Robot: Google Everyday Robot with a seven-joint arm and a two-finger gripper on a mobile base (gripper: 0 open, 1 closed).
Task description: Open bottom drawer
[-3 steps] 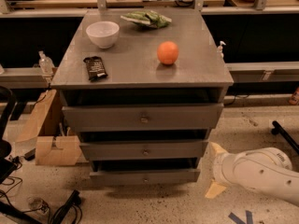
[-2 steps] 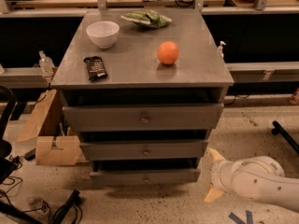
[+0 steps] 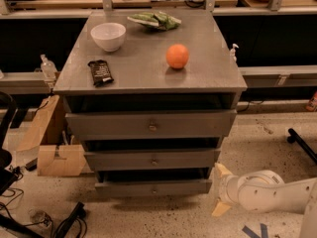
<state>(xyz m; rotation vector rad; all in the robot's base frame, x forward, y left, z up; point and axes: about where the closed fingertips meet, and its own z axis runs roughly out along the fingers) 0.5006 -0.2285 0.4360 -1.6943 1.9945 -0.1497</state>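
Change: the gripper (image 3: pixel 218 190) is sinking lower and edging left toward the cabinet's foot, compared with a second ago.
Bottom drawer: the bottom drawer (image 3: pixel 124 188) is sitting lowest of the three grey fronts, just above the floor, its small knob (image 3: pixel 153 190) facing forward at centre.
Drawer and gripper: the drawer's right end is lying just left of the gripper, and the knob is standing well apart from it.
Gripper: its tan fingers (image 3: pixel 221 171) are standing wide apart, one above the other, holding nothing.
Arm: the white arm (image 3: pixel 267 192) is reaching in low from the right.
Cabinet top: an orange (image 3: pixel 177 56), a white bowl (image 3: pixel 108 36) and a dark snack bar (image 3: pixel 100 72) are resting apart.
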